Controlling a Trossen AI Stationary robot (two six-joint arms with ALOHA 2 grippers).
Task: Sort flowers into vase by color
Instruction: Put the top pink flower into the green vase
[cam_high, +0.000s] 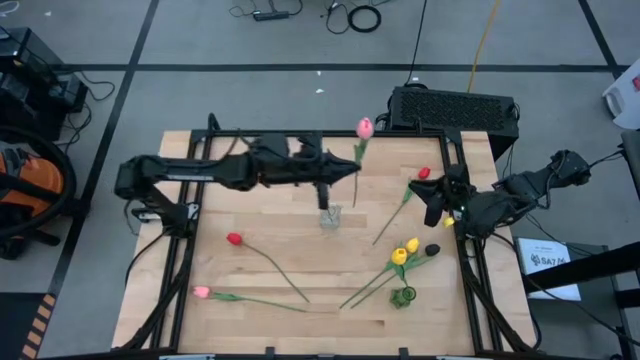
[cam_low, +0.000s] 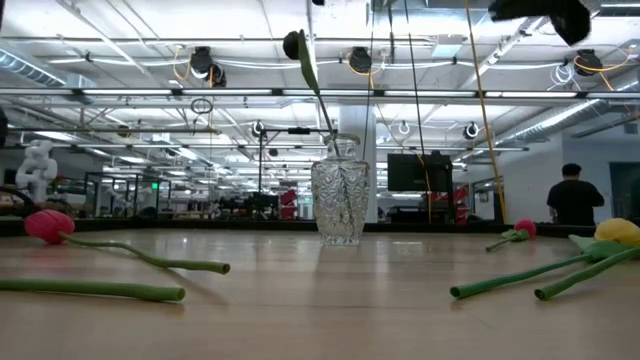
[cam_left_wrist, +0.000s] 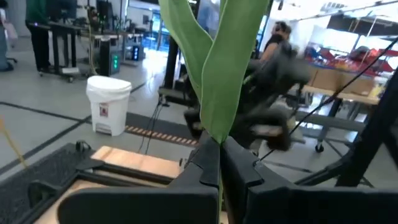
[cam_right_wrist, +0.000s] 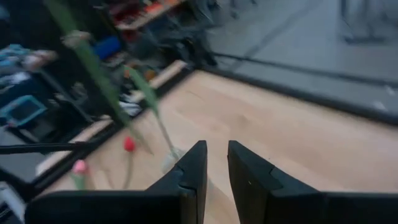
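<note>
My left gripper (cam_high: 350, 170) is over the table's middle, shut on a pink tulip (cam_high: 365, 127) above the clear glass vase (cam_high: 330, 216). In the low view another flower's stem (cam_low: 318, 95) slants up out of the vase's mouth (cam_low: 340, 145). My right gripper (cam_high: 440, 205) is at the right side, open and empty, with its fingers a little apart in its wrist view (cam_right_wrist: 216, 165). On the table lie a red tulip (cam_high: 234, 239), a pink tulip (cam_high: 201, 292), another red tulip (cam_high: 424, 173), two yellow tulips (cam_high: 399, 256) and a black tulip (cam_high: 432, 249). My left gripper pinches the tulip's green stem just below its leaves (cam_left_wrist: 219, 140) between its two fingers. The leaves (cam_left_wrist: 230, 68) rise past the fingertips. The flower is tilted, with its head up and toward the far edge and its lower stem end free in the air.
A small green object (cam_high: 403, 296) lies by the stem ends near the front right. A black box (cam_high: 452, 105) stands behind the table's far edge. A person (cam_low: 573, 196) stands in the room beyond. Bare wood lies between the vase and the near edge.
</note>
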